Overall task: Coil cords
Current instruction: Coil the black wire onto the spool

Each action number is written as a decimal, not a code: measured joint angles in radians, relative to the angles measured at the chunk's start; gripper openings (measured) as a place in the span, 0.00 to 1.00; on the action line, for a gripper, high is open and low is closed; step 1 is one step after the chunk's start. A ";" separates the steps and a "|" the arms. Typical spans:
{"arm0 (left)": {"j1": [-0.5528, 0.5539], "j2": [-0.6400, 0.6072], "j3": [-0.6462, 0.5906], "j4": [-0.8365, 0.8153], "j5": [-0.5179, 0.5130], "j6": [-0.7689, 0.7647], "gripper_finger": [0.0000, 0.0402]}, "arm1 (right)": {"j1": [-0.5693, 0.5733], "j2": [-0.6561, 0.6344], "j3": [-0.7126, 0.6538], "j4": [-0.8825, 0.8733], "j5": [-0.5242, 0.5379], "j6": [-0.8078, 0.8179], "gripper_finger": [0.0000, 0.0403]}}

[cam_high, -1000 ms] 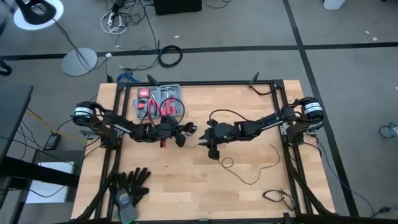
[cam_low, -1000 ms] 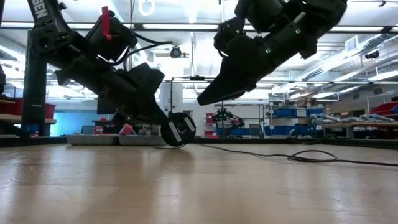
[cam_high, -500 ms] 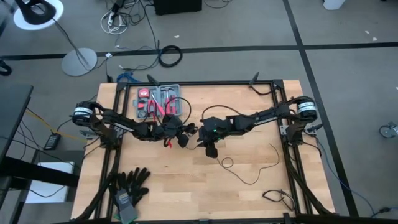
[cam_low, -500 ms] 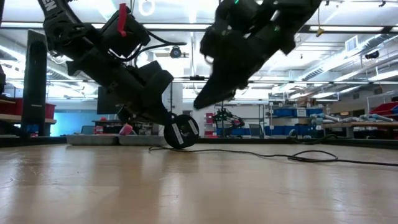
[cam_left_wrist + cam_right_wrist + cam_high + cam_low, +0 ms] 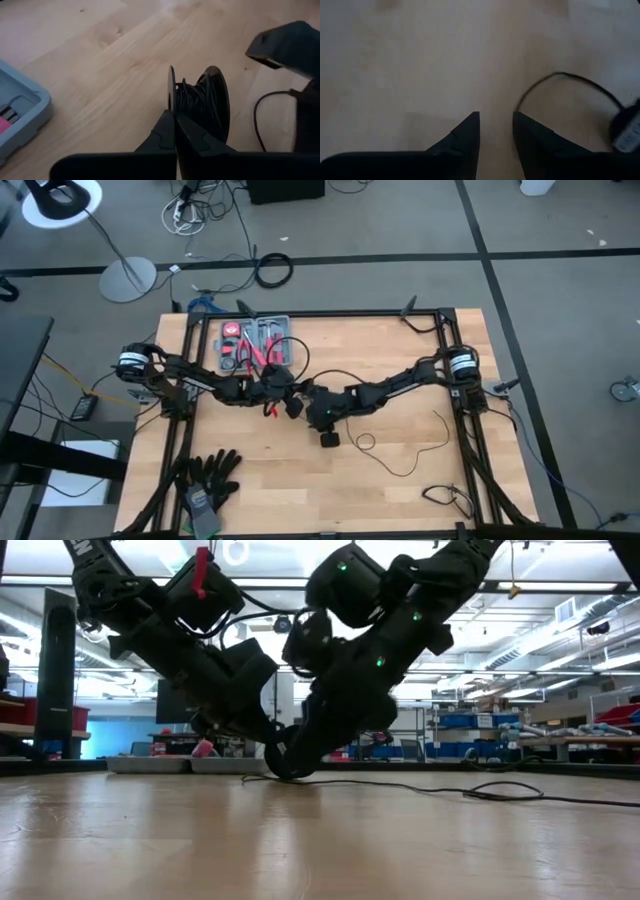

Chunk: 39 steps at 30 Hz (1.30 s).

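I've got the left pincer (image 5: 174, 131) clamped tight on the rim of a black spool (image 5: 200, 102) wound with cord, mid-desk beside the grey tool tray (image 5: 256, 342). My right pincer (image 5: 496, 131) hangs just next to it, fingers parted, gripping nothing. The loose cord (image 5: 405, 448) trails across the wooden desk (image 5: 400, 490) toward the right side.

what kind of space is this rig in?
Looks like a robotics lab or workshop. Low view shows shelving with blue bins and ceiling strip lights behind the wooden table. High view shows a grey tool tray on the table, and loose cables and a lamp stand on the floor.
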 joint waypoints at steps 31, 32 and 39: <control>0.000 0.001 -0.001 -0.044 0.027 0.022 0.00 | 0.060 -0.098 0.012 -0.089 0.401 0.153 0.00; 0.000 0.001 -0.001 -0.044 0.029 0.023 0.00 | 0.060 -0.115 0.012 -0.112 0.428 0.154 0.00; 0.000 -0.001 -0.001 -0.045 0.038 0.022 0.00 | 0.048 -0.202 0.013 -0.239 0.582 0.191 0.00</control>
